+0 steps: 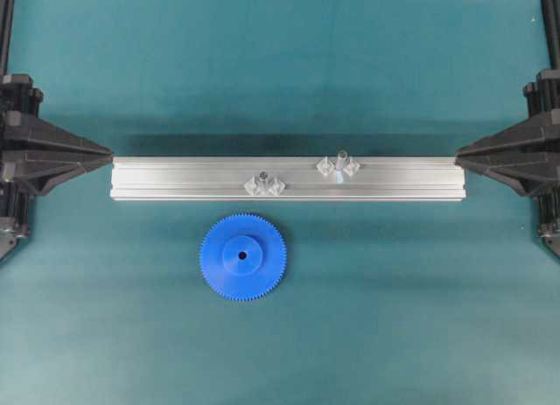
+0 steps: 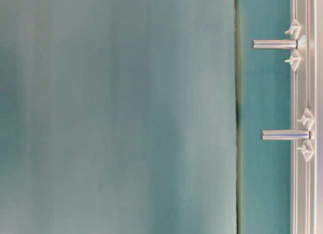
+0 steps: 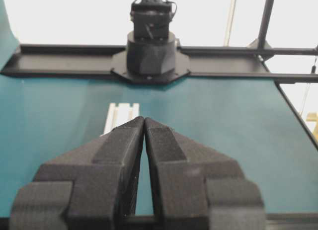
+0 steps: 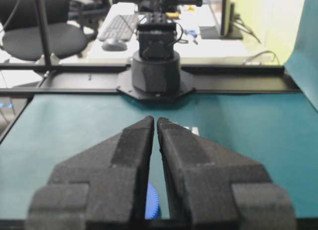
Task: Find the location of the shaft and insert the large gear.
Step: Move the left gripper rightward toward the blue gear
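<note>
The aluminium rail (image 1: 175, 178) is brushed, pale metal with a dull sheen. The large gear (image 1: 243, 256) is bright blue plastic, smooth and slightly glossy. The shaft (image 1: 341, 159) looks translucent grey, perhaps plastic. Matt teal matting (image 1: 394, 317) covers the table. Both grippers' fingers (image 3: 124, 150) look like finely textured matt black plastic.

Teal table (image 1: 420, 317) bears aluminium rail (image 1: 175, 179), large gear (image 1: 243, 256)

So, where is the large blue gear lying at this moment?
In the overhead view the large gear lies flat on the teal mat, left of centre, just below the aluminium rail and apart from it, nearest the stubbier peg.
</note>
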